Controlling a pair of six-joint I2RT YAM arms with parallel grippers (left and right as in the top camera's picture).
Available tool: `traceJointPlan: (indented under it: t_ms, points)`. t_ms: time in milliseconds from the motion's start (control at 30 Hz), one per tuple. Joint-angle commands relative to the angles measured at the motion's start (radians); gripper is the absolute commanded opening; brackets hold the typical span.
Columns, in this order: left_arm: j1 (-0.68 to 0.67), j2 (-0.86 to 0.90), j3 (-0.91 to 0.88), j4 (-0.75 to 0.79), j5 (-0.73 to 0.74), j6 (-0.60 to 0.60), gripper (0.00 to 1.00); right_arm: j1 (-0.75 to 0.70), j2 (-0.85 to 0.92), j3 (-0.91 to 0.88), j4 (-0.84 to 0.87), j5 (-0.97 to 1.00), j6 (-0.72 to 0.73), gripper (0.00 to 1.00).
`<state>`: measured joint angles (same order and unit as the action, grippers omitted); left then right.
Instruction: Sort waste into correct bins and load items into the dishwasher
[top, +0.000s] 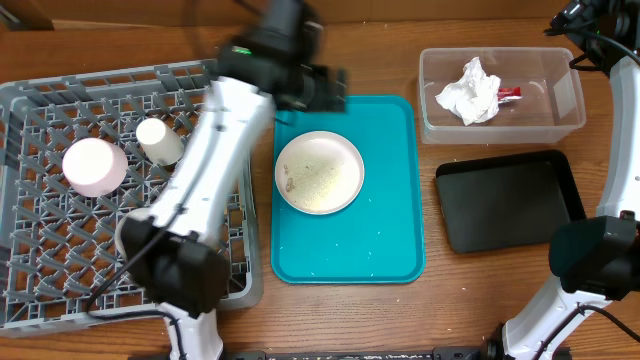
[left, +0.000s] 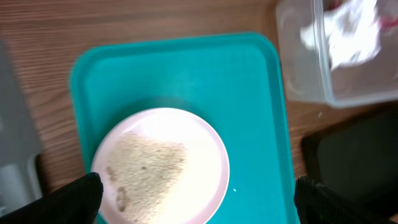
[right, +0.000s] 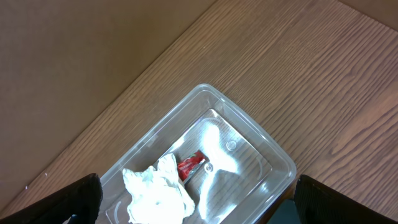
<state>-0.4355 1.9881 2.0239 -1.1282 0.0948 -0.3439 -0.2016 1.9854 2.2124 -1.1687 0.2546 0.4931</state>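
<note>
Left pincer (left: 198, 204) wide open, empty, above white plate (left: 199, 140) of crumbs (left: 146, 165); right pincer (right: 199, 205) likewise, near clear tub (right: 249, 155).

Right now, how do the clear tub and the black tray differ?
The clear tub is see-through with tall walls; the black tray is opaque and shallow. The clear tub holds the crumpled napkin and red wrapper; the black tray holds nothing visible. Both are rectangular, similar in footprint, right of the teal tray.
</note>
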Motion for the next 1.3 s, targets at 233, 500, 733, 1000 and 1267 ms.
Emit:
traceJointPlan:
  t_ms: [233,500,733,1000,1267]
  points:
    - [-0.208,0.117,0.006,0.019,-0.513,0.014,1.00,-0.002,-0.021,0.021,0.003,0.014,-0.002,1.00]
    - [-0.084,0.116,0.026,-0.027,-0.648,-0.076,1.00,-0.002,-0.021,0.021,0.003,0.014,-0.002,1.00]
    - [0.309,0.116,0.045,-0.140,-0.378,-0.154,1.00,-0.002,-0.021,0.021,0.003,0.014,-0.002,1.00]
    - [0.587,0.116,0.045,-0.180,-0.159,-0.154,1.00,-0.002,-0.021,0.021,0.005,-0.341,-0.001,1.00]
    - [0.637,0.116,0.044,-0.132,-0.146,-0.154,1.00,0.222,0.068,-0.017,-0.068,-0.599,-0.232,0.87]
